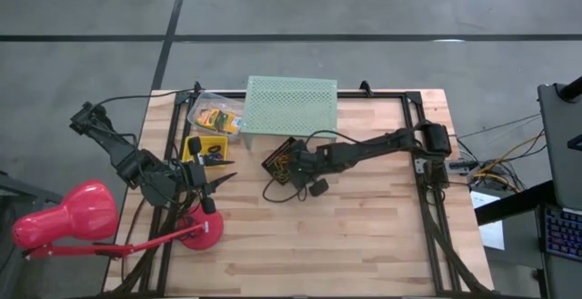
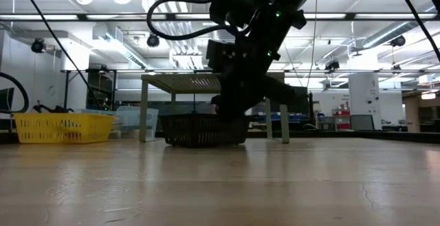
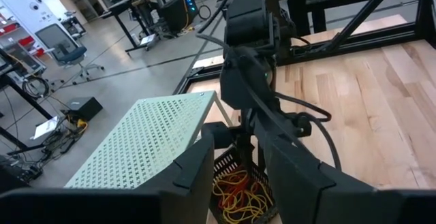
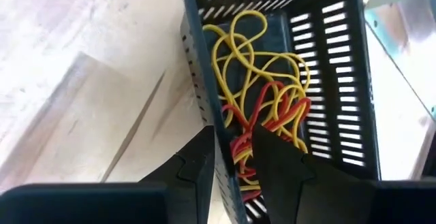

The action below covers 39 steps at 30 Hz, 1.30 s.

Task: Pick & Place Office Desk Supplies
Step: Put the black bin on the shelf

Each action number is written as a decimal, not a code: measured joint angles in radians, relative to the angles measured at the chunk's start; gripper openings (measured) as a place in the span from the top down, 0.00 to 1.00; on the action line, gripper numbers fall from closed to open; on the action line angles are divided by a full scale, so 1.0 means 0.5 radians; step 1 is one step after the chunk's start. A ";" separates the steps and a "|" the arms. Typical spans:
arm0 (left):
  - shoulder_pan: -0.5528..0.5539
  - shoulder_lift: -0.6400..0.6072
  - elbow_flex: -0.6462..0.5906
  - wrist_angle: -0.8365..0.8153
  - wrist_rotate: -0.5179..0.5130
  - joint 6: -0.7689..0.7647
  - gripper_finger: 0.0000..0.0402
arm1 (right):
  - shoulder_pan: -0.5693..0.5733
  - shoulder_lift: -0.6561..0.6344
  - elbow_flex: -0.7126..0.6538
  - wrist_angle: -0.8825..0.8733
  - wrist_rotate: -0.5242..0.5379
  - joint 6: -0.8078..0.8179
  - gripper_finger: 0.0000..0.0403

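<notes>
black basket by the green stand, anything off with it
The black basket sits askew; its rubber bands lie tangled inside. Oddly, the right gripper straddles the basket's wall, one finger inside, one outside.

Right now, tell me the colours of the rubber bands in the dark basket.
Yellow, orange and red rubber bands lie tangled in the dark slotted basket; the right wrist view shows them best.

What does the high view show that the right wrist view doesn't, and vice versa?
High only: the pink desk lamp, the yellow basket, the left gripper beside it, and the mint-green stand's full top.
Right wrist only: one finger inside the basket and the other outside its wall.
Both: the dark slotted basket and the right gripper at its edge.
</notes>
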 joint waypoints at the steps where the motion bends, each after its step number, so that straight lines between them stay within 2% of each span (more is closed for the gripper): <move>1: 0.000 0.000 0.000 0.000 0.001 0.000 0.67 | 0.002 -0.001 0.000 0.001 -0.001 0.000 0.76; 12: 0.000 0.001 0.000 -0.001 0.001 0.000 0.67 | 0.004 0.021 -0.019 -0.002 -0.039 0.063 0.80; 23: 0.000 0.001 0.000 -0.001 0.000 0.000 0.67 | 0.004 0.023 -0.019 -0.003 -0.043 0.075 0.96; 39: 0.000 0.001 0.000 -0.002 -0.004 0.000 0.67 | 0.106 -0.003 -0.021 -0.054 -0.036 -0.076 0.97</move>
